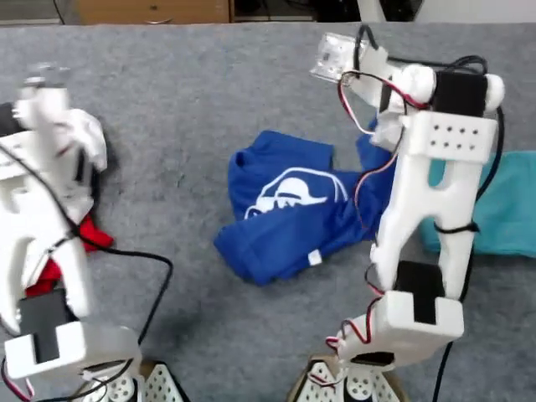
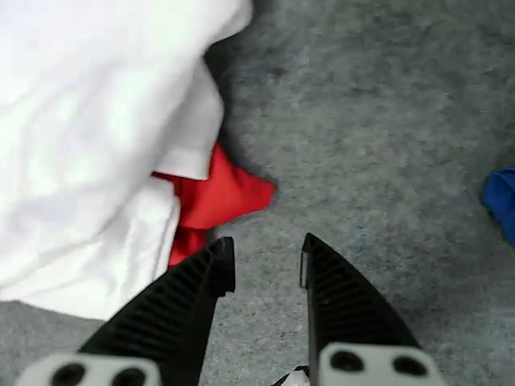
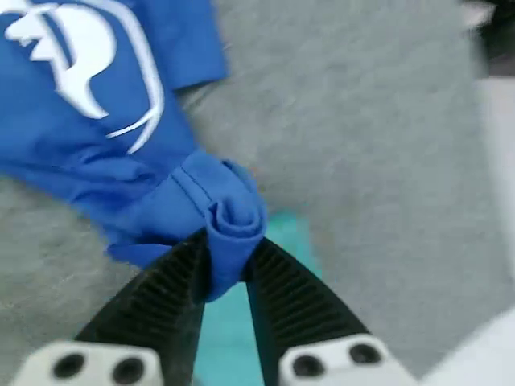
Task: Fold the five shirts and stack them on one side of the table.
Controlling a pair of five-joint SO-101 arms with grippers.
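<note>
From the high view I saw the left arm [image 1: 42, 209] standing over the white shirt [image 1: 88, 138] and the red shirt [image 1: 92, 234], both bunched at that side of the grey table [image 1: 193, 100]. The right arm [image 1: 435, 193] stretched across the far edge of the blue shirt [image 1: 285, 213], which lay crumpled mid-table with its white print facing up. The teal shirt [image 1: 511, 205] lay flat beyond that arm, at the table's edge. From up there I could not tell how either claw stood.

In the left wrist view, the left claw [image 2: 265, 253] was released, its fingers spread with bare table [image 2: 378, 121] between them. The red shirt [image 2: 221, 197] lay just ahead of one fingertip, tucked under the white shirt [image 2: 96, 137], which spread out beyond and to that same side. A corner of the blue shirt [image 2: 503, 201] lay well off to the other side.

In the right wrist view, the right claw [image 3: 232, 249] was clenched on a rolled fold of the blue shirt [image 3: 161, 209], with the cloth pinched between the fingertips. The rest of that shirt trailed away ahead of the claw with its print visible. The teal shirt [image 3: 225, 338] lay directly under the fingers, and grey table [image 3: 346, 121] ran on past them.
</note>
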